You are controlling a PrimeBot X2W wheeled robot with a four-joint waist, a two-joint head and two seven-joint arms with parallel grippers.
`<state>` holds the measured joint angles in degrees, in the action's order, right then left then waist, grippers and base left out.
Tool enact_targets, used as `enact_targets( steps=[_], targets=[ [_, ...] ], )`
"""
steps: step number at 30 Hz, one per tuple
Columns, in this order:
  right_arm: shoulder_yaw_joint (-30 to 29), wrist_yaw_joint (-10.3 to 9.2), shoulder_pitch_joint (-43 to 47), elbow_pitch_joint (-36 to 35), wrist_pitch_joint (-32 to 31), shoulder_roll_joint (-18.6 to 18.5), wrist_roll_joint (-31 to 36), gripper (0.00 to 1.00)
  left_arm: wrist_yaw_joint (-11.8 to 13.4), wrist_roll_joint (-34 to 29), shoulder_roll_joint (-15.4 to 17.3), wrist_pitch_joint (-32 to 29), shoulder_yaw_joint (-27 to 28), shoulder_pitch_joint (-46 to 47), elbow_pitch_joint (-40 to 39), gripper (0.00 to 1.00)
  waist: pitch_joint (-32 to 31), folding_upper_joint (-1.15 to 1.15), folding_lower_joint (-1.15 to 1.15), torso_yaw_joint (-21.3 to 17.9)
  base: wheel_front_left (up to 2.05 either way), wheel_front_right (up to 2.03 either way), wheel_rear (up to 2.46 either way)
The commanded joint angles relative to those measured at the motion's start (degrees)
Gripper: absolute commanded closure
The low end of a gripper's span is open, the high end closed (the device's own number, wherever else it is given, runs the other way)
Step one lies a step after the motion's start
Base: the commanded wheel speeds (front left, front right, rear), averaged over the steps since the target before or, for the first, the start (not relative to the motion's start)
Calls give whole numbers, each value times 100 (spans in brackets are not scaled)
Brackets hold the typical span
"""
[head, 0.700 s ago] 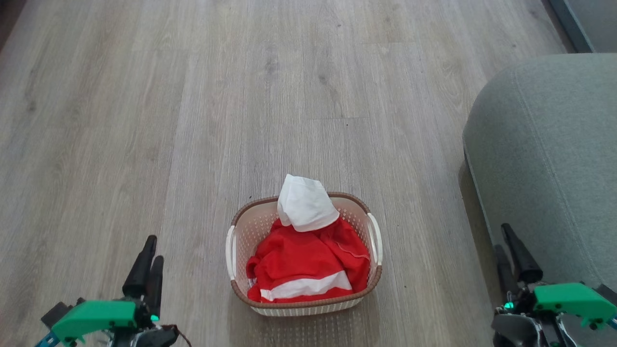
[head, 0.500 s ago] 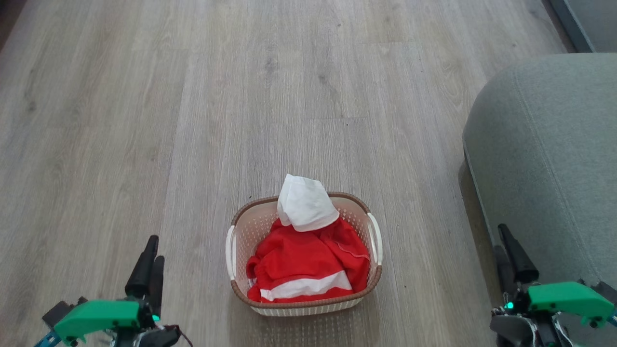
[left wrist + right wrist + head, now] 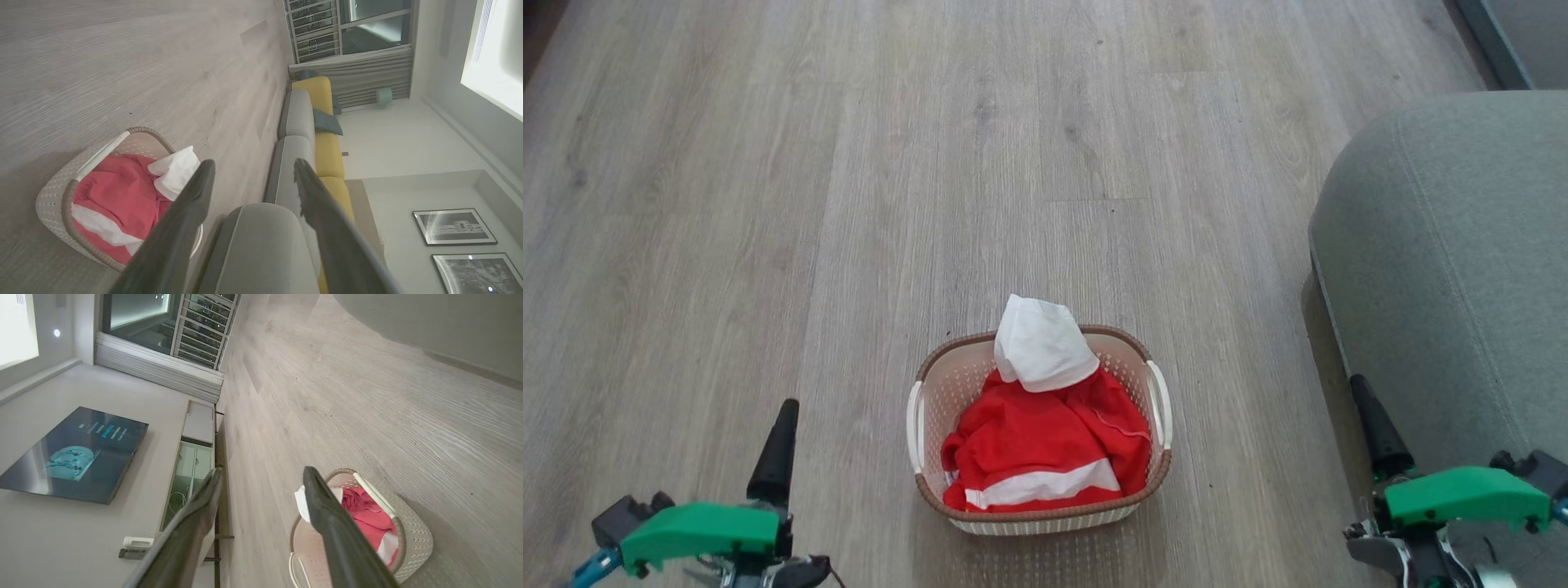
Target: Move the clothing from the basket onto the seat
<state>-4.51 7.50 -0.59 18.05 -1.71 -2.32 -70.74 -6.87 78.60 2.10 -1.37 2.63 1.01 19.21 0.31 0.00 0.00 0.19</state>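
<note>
My left tool (image 3: 253, 163) is wide open and has hold of nothing. Its two dark fingers stand well apart, with only air between them. My right tool (image 3: 263, 470) is wide open in the same way, and it is empty too.

In the head view the left tool is at the lower left, above the wooden floor (image 3: 849, 204). The right tool is at the lower right, just beside the rounded edge of the seat (image 3: 1445, 261). I cannot tell if it touches the seat.

The basket (image 3: 1045, 516) stands on the floor between my two tools and a little ahead of them, apart from both. All the clothing (image 3: 1037, 449) lies inside the basket. The red fabric fills it, and a broad white stripe runs along the side nearer to me. A white piece (image 3: 1041, 347) stands up from the pile and reaches over the far rim.

The seat is to the right of the basket, near it but not touching.

In the left wrist view the basket lies to the left of my fingers, and the grey end of the seat is behind them.
</note>
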Motion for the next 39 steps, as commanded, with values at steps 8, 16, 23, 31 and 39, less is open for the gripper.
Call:
enact_targets(
  steps=[8,16,23,31,39],
  targets=[
    [189,0,-366,-290,186,-145,904,0,15,-915,40,170,49,294,-353,0,5,0,0,-2,0,0,0],
    [350,0,-425,-290,322,-210,1551,0,79,-1653,44,304,-12,276,-524,0,4,0,0,3,0,0,0],
    [551,0,-504,-257,441,-298,2093,0,124,-2249,47,422,-57,266,-627,0,7,0,0,0,0,0,0],
    [738,0,-563,-242,577,-360,2695,0,143,-2856,50,556,-97,267,-658,0,9,0,0,-2,0,0,0],
    [892,-1,-582,-232,712,-396,3257,0,169,-3436,53,689,-117,252,-693,0,-4,0,0,2,0,0,0]
  ],
)
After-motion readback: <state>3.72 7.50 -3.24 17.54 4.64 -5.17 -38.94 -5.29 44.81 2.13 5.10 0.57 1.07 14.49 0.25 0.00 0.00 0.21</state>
